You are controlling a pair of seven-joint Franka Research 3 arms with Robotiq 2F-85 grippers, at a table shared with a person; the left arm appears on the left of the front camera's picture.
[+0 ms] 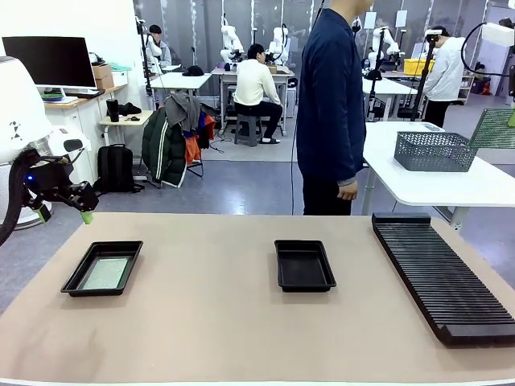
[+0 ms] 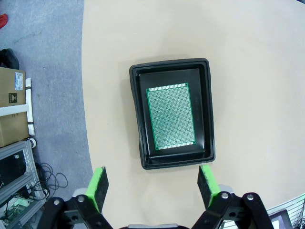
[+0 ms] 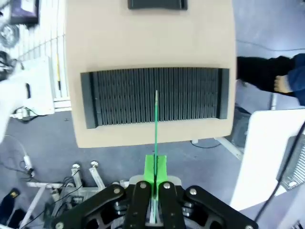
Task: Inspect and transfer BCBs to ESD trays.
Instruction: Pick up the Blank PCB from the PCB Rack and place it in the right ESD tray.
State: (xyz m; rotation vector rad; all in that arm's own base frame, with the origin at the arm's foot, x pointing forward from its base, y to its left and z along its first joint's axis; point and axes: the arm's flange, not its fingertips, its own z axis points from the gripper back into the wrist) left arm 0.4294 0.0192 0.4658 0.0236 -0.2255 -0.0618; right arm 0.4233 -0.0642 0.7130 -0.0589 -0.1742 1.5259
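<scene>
High above the slotted rack, the right tool pinches a BCB edge-on, its long axis pointing away from the fingers, the empty ESD tray beyond; left tool gapes.

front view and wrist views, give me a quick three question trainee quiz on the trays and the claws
1. True or false: the left tray already holds a BCB.
2. What lies in the middle tray? A) a board B) nothing C) a basket
3. What is the right claw shut on, and what lies below it?

Key
1. True: a green board lies flat on its floor, with the open left claw hovering above it.
2. B: its floor is bare.
3. A thin green BCB seen edge-on, held above the long black slotted rack.
</scene>
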